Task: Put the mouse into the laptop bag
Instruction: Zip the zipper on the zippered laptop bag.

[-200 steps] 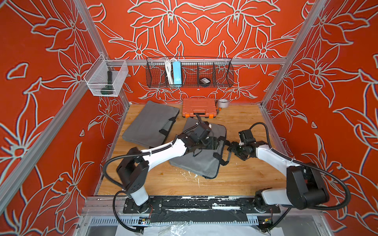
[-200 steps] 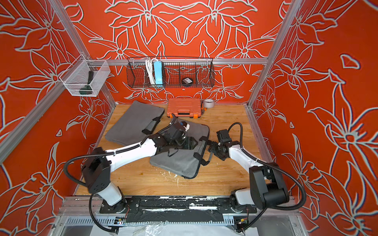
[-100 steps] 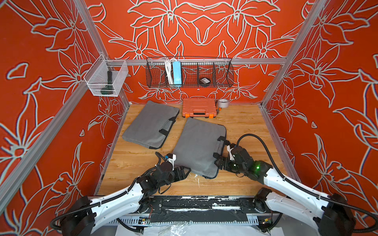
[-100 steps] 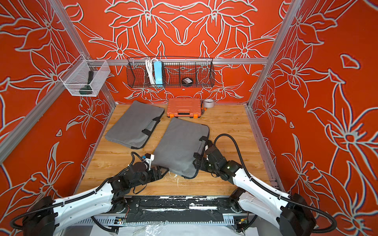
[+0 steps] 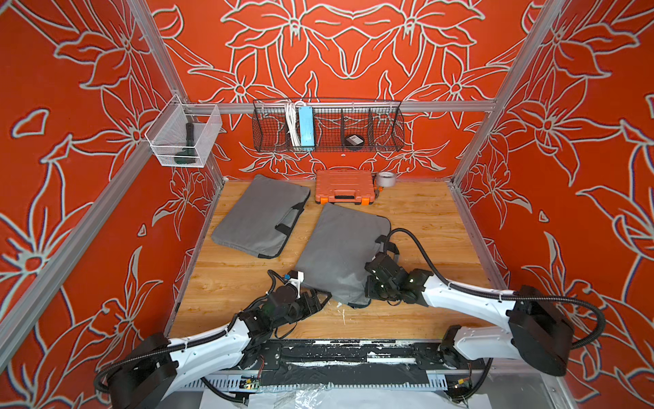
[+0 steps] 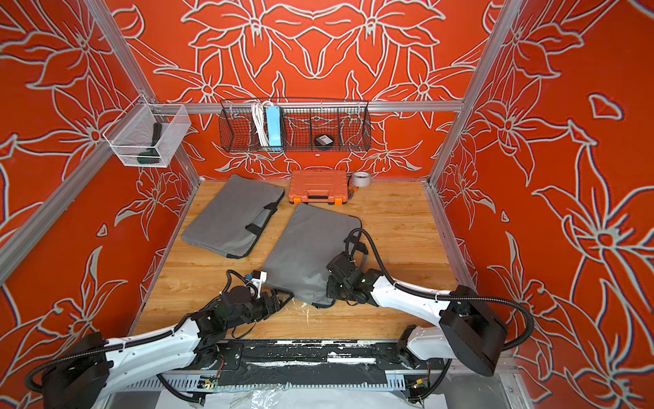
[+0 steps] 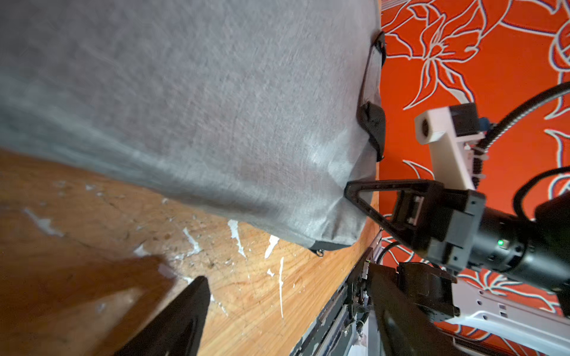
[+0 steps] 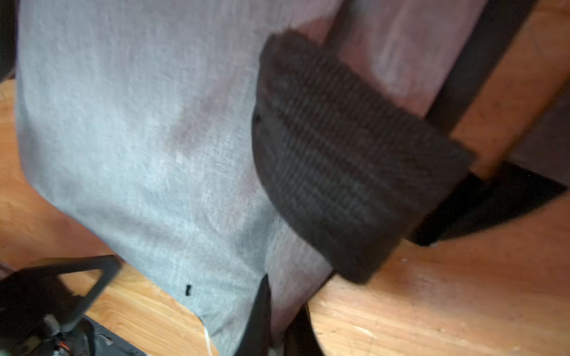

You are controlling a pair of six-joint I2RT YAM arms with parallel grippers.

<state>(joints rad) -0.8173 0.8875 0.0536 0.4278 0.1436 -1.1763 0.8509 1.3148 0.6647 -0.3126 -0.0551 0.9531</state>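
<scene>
- Right gripper (image 8: 282, 311): jaws together, pinching near edge of laptop bag (image 5: 339, 255)
- Left gripper (image 5: 322, 299): jaws apart, empty, low over wooden table (image 5: 424, 219), just beside bag's near corner

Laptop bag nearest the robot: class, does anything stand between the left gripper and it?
Nothing visible does. Only a strip of bare table separates the left gripper from the near edge of the laptop bag.

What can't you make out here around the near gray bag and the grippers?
- Mouse: in no view; near laptop bag fabric would hide it if inside.
- Whether the bag is open: right gripper covers that edge in both top views; right wrist view is blurred.
- Left gripper: base of each finger cut off by left wrist view's edge.
</scene>
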